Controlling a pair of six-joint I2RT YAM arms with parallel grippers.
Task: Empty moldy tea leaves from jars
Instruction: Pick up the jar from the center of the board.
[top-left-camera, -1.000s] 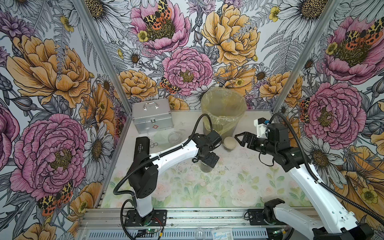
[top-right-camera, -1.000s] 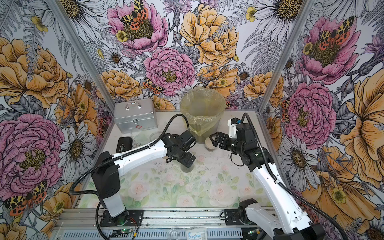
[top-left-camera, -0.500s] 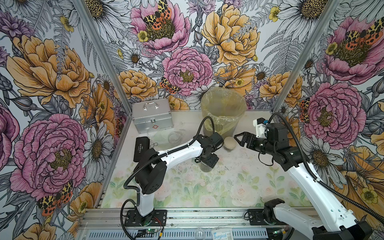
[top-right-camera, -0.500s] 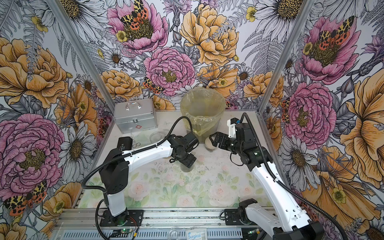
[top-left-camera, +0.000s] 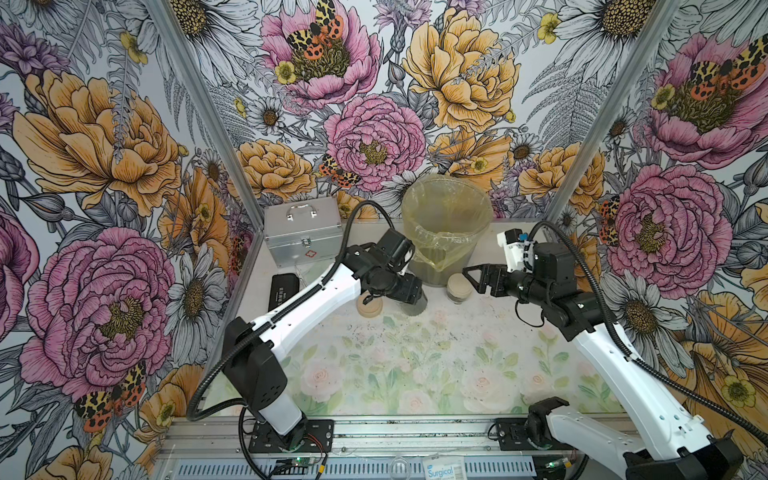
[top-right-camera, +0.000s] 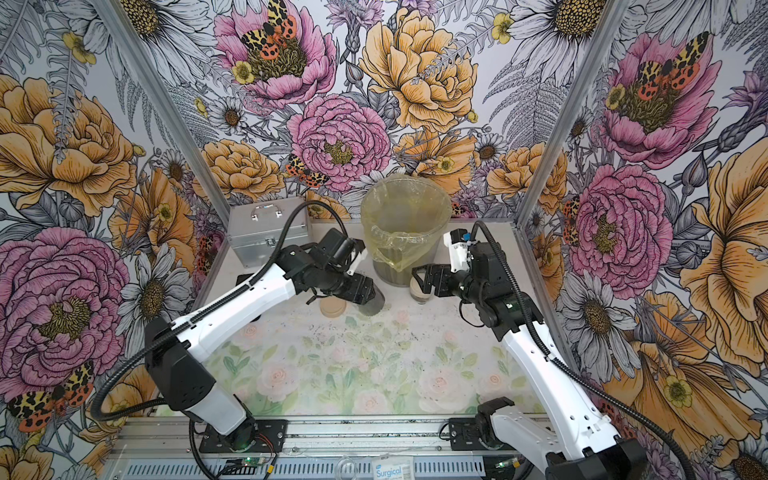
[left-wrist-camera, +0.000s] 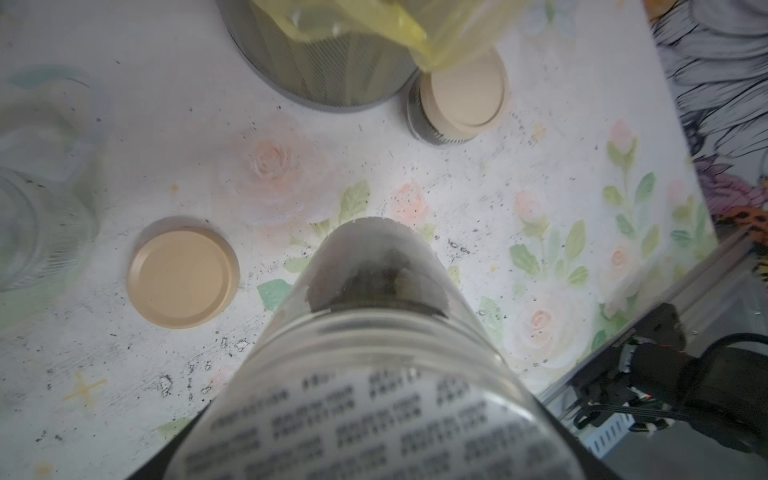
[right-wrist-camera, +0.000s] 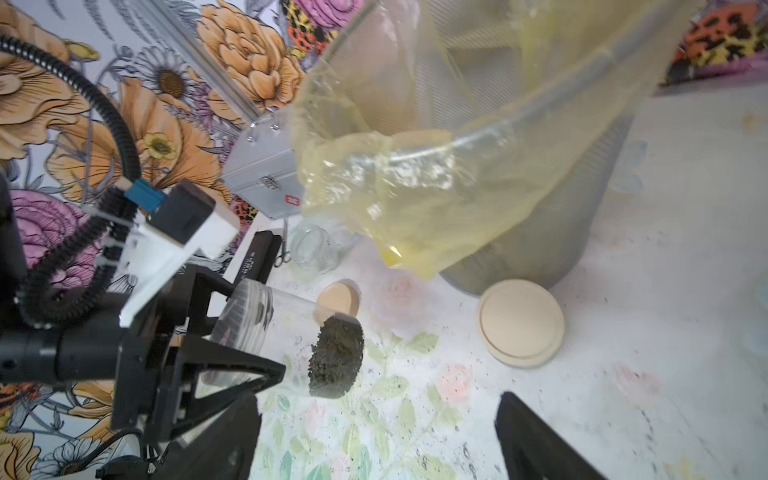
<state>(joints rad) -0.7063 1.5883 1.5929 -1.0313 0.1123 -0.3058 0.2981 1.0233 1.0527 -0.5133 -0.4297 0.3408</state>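
The left pincer (top-left-camera: 407, 293) is pinching an uncapped clear glass jar (right-wrist-camera: 286, 328) near its threaded mouth. The jar is tilted, base toward the floral-print surface (top-left-camera: 415, 365), in front of the tall translucent bin lined with a yellow plastic bag (top-left-camera: 432, 276). Dark crumbly tea leaves (right-wrist-camera: 336, 359) sit packed at its base. A loose round tan lid (left-wrist-camera: 183, 278) lies flat beside it. The right pincer (right-wrist-camera: 378, 399) is spread and empty, near a tan-lidded glass jar (top-left-camera: 458, 286) standing just beside the bin. An empty clear glass jar (right-wrist-camera: 309, 249) stands near the silver metal case (top-left-camera: 303, 232).
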